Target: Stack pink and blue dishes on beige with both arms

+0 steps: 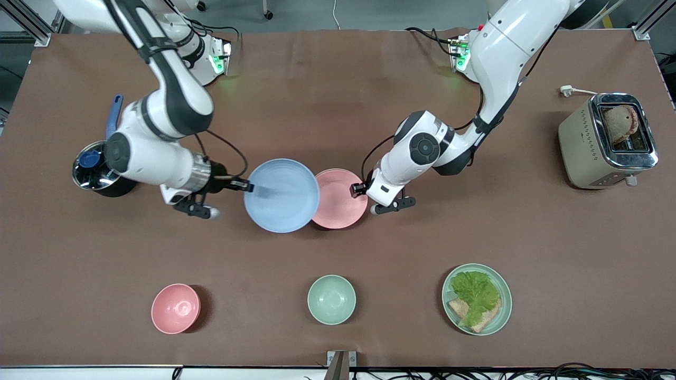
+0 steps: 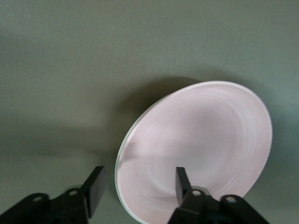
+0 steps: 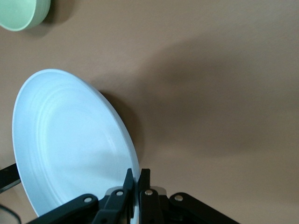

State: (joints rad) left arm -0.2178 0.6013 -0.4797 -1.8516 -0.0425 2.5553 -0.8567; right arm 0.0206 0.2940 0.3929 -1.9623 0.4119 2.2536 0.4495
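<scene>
My right gripper (image 1: 247,186) (image 3: 138,179) is shut on the rim of the light blue plate (image 1: 282,196) (image 3: 70,140). It holds the plate tilted above the table, with the plate's other edge overlapping the pale pink plate (image 1: 343,203) (image 2: 201,144). The pink plate lies mid-table. A thin pale rim (image 2: 120,154) shows beneath its edge, and the beige plate is otherwise hidden. My left gripper (image 1: 359,189) (image 2: 138,186) is open at the pink plate's rim, on the side toward the left arm's end. One finger is over the plate and the other is outside it.
Nearer the front camera stand a pink bowl (image 1: 176,309), a mint-green bowl (image 1: 331,299) (image 3: 21,14) and a green plate with lettuce and bread (image 1: 477,299). A toaster (image 1: 607,140) sits at the left arm's end. A steel pot (image 1: 95,169) sits at the right arm's end.
</scene>
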